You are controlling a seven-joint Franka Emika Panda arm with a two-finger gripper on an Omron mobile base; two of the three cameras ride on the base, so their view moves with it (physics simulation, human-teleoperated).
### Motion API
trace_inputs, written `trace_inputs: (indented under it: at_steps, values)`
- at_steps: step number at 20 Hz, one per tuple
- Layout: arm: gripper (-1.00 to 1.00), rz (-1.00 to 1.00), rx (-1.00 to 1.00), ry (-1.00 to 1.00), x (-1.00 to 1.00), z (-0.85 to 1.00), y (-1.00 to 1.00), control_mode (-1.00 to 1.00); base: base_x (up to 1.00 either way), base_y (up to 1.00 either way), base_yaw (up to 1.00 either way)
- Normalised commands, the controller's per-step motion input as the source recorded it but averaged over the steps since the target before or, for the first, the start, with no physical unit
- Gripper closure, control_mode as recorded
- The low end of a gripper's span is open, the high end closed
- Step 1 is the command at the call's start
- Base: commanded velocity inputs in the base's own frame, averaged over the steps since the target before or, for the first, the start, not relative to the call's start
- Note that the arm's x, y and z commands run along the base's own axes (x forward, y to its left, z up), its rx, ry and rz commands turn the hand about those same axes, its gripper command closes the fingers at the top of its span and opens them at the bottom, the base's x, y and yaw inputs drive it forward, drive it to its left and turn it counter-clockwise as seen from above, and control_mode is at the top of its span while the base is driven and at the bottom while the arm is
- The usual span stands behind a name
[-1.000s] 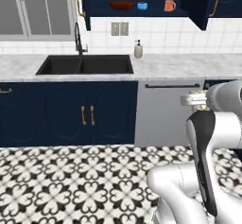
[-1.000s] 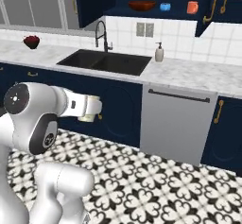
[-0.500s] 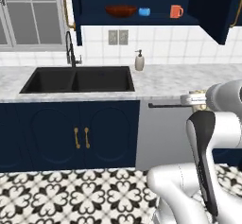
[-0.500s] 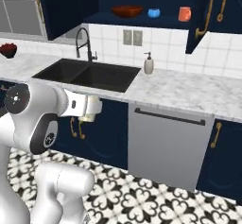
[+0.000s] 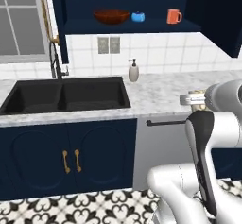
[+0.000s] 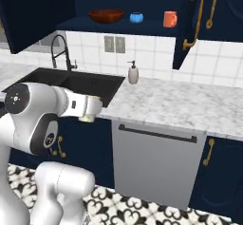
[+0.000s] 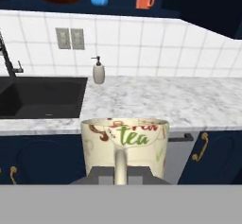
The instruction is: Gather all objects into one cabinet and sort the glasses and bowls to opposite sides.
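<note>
I hold the cream mug [image 7: 125, 144] right at my jaws, which are closed down on it; in the hand view it stands upright just in front of me with its handle turned toward me, and my gripper [image 6: 90, 109] carries it in the air in front of the lower cupboards, below the edge of the tabletop [image 6: 180, 106]. The mug is pale cream, mottled with reddish-brown marks, and bears the green word "tea" on its side; its rim is a thin band slightly darker than the body. In the left base view it shows as a small cream shape [image 5: 195, 101] at the end of my white arm.

Up in the navy cabinet [image 5: 127, 26], whose doors stand open, the wooden bowl [image 5: 111, 16] sits at the left of the shelf, wide, glossy and reddish-brown. The blue cup [image 5: 138, 16] stands just beside it, squat and bright. The orange mug [image 5: 173, 16] stands farther right, apart from the cup, its handle pointing right.

On the tabletop a soap dispenser [image 5: 133, 71] stands by the tiled wall, right of the black sink [image 5: 64, 93]
</note>
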Motion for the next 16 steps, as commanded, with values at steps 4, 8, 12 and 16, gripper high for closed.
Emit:
trace_inputs:
  at_steps: [4, 8, 12, 16]
  values:
    - [1.00, 0.00, 0.00, 0.00, 0.00, 0.00, 0.00, 1.00, 0.55, 0.00, -0.22]
    - [1.00, 0.00, 0.00, 0.00, 0.00, 0.00, 0.00, 1.00, 0.61, 0.13, -0.14]
    - [1.00, 0.00, 0.00, 0.00, 0.00, 0.00, 0.00, 1.00, 0.77, 0.08, -0.07]
    - [1.00, 0.00, 0.00, 0.00, 0.00, 0.00, 0.00, 1.00, 0.60, 0.00, 0.00]
